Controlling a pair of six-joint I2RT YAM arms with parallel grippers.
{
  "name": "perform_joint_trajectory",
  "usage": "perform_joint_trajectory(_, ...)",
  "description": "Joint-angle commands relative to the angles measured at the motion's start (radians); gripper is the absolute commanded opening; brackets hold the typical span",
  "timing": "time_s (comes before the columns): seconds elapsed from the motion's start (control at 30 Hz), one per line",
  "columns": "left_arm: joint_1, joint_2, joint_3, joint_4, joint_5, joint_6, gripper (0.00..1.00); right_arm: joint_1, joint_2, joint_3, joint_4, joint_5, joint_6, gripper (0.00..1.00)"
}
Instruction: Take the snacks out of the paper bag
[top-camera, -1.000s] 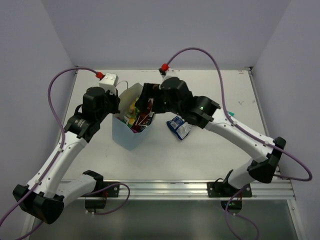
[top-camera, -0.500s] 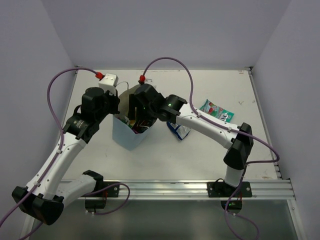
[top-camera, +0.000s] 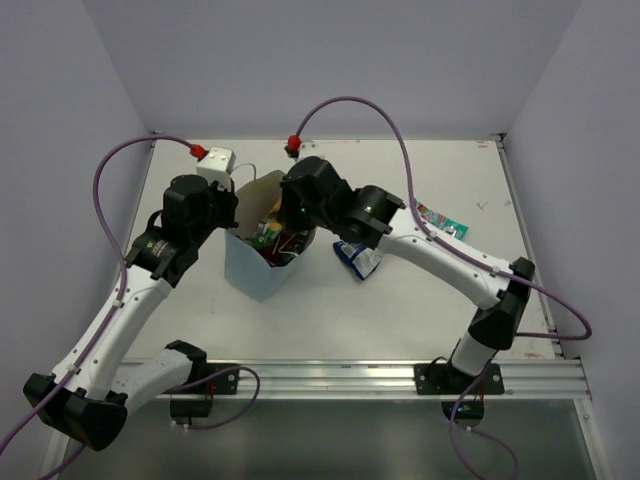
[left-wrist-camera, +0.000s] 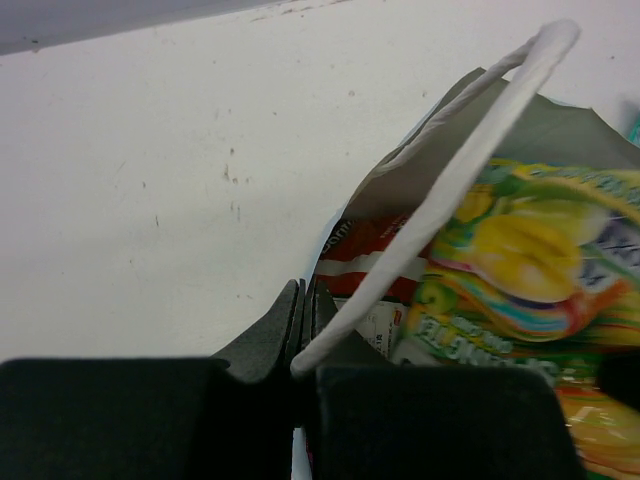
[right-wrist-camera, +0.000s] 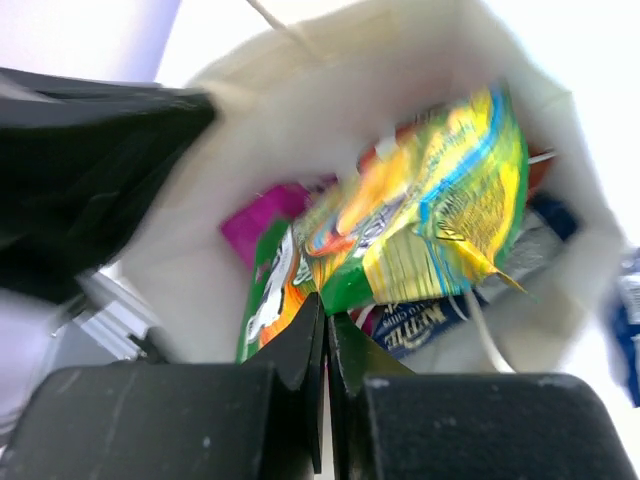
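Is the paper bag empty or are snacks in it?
Not empty. The paper bag stands upright, and looking down into it, a yellow-green packet, a magenta packet and others show inside.

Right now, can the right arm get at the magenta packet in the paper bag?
Probably not directly: the yellow-green packet partly covers the magenta packet, and the right gripper looks shut on its corner.

Snacks (right-wrist-camera: 430, 220) fill the paper bag's (top-camera: 255, 277) mouth; left gripper (left-wrist-camera: 303, 300) and right gripper (right-wrist-camera: 322, 310) crowd its rim. Bare table (top-camera: 350, 322) lies on its near side.
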Motion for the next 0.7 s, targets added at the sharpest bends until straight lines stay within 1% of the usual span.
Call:
perform_joint_trajectory(0.0,0.000,-0.025,0.060,0.069,-0.037,0.027,0.00,-0.018,-0.202,0.045,0.048,0.096,-0.104,0.00)
perform_joint_trajectory(0.17,0.000,-0.014,0.065,0.074,-0.062,0.031,0.00,-0.112,-0.370,-0.043,0.112,0.013,-0.150,0.00)
perform_joint_trajectory(0.2,0.000,-0.013,0.065,0.072,-0.063,0.034,0.00,-0.132,-0.425,-0.062,0.125,0.010,-0.157,0.00)
perform_joint_trajectory(0.3,0.000,-0.006,0.068,0.074,-0.066,0.034,0.00,-0.249,-0.495,-0.135,0.156,0.004,-0.167,0.00)
perform_joint_trajectory(0.33,0.000,-0.006,0.070,0.076,-0.065,0.034,0.00,-0.324,-0.499,-0.158,0.157,-0.008,-0.165,0.00)
perform_joint_trajectory(0.4,0.000,-0.003,0.071,0.076,-0.065,0.037,0.00,-0.397,-0.485,-0.176,0.180,-0.080,-0.162,0.00)
perform_joint_trajectory(0.43,0.000,-0.002,0.074,0.074,-0.068,0.039,0.00,-0.452,-0.471,-0.196,0.197,-0.105,-0.160,0.00)
perform_joint_trajectory(0.47,-0.001,0.000,0.076,0.074,-0.071,0.042,0.00,-0.475,-0.454,-0.204,0.235,-0.130,-0.162,0.00)
perform_joint_trajectory(0.53,0.000,0.003,0.083,0.072,-0.082,0.051,0.00,-0.517,-0.380,-0.210,0.274,-0.173,-0.159,0.00)
perform_joint_trajectory(0.67,0.000,0.014,0.093,0.089,-0.108,0.054,0.00,-0.538,-0.225,-0.201,0.405,-0.216,-0.163,0.00)
